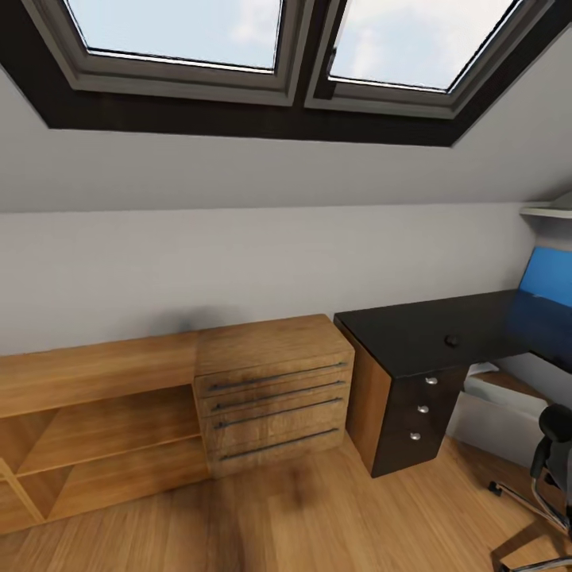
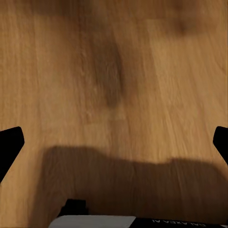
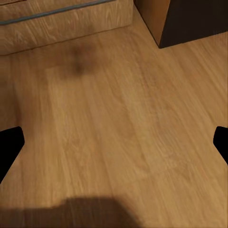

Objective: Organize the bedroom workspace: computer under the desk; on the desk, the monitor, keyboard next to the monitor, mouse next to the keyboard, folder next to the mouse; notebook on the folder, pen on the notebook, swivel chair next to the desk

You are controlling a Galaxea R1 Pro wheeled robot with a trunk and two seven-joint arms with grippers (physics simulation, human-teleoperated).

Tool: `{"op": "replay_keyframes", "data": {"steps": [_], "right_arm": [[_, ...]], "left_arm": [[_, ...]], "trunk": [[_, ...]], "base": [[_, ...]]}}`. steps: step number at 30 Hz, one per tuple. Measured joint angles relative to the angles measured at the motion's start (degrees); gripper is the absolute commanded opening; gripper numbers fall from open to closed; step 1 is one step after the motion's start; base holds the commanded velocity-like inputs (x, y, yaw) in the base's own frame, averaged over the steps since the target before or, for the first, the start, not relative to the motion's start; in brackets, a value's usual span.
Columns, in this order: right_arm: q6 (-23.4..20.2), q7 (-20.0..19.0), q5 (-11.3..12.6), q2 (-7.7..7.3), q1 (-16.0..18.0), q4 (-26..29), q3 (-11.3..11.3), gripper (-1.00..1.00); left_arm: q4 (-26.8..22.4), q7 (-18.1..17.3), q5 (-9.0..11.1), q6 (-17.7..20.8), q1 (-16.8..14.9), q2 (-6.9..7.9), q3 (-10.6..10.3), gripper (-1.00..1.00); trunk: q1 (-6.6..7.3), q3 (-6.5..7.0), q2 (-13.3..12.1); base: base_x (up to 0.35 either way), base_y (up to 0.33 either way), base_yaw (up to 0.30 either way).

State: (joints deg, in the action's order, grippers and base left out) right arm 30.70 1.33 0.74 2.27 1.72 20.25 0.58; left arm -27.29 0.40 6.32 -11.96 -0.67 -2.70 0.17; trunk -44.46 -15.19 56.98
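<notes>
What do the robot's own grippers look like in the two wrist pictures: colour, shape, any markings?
The left gripper has plain black fingers with angular, flat-cut tips entering from both edges. Near the camera sits a light grey body part with a black block beside it and small light lettering on black, upside down, reading 'GALAXEA AI'. The right gripper has the same black angular fingers. No cables are seen.

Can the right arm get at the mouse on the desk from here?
Probably not yet. The mouse sits well back on the desk, while the right gripper, jaws wide, hangs over bare floor short of the drawer unit.
</notes>
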Motion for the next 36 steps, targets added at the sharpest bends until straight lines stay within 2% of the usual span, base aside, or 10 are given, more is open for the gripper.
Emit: {"op": "replay_keyframes", "data": {"steps": [6, 14, 27, 31, 36], "right_arm": [[0.13, 0.01, -0.02, -0.16, -0.01, -0.08, -0.01, 1.00], [0.14, -0.01, -0.09, -0.18, -0.01, -0.11, -0.02, 1.00], [0.19, -0.17, -0.66, -0.23, -0.01, 0.04, -0.02, 1.00], [0.97, -0.17, -0.92, -1.10, -0.01, 0.04, -0.01, 1.00], [1.09, -0.21, -1.50, -1.30, -0.01, -0.08, -0.06, 1.00]], "left_arm": [[0.05, 0.01, 0.02, -0.32, -0.01, 0.06, 0.01, 1.00], [0.05, 0.00, 0.02, -0.51, -0.01, 0.13, -0.03, 1.00], [2.83, 0.01, -0.01, -4.62, -0.01, 0.12, -0.06, 1.00], [3.15, 0.01, -0.02, -4.88, -0.01, 0.09, -0.07, 1.00], [3.26, 0.02, -0.11, -4.92, -0.01, 0.08, -0.07, 1.00]], "trunk": [[1.32, 1.08, -2.41], [1.33, 1.09, -2.43], [1.33, 1.09, -2.43], [1.33, 1.09, -2.43], [1.33, 1.09, -2.42]], "base": [[0.000, 0.000, -0.210], [0.000, 0.000, -0.279], [0.000, 0.000, -0.295], [0.000, 0.000, -0.296], [0.000, 0.000, -0.256]]}}
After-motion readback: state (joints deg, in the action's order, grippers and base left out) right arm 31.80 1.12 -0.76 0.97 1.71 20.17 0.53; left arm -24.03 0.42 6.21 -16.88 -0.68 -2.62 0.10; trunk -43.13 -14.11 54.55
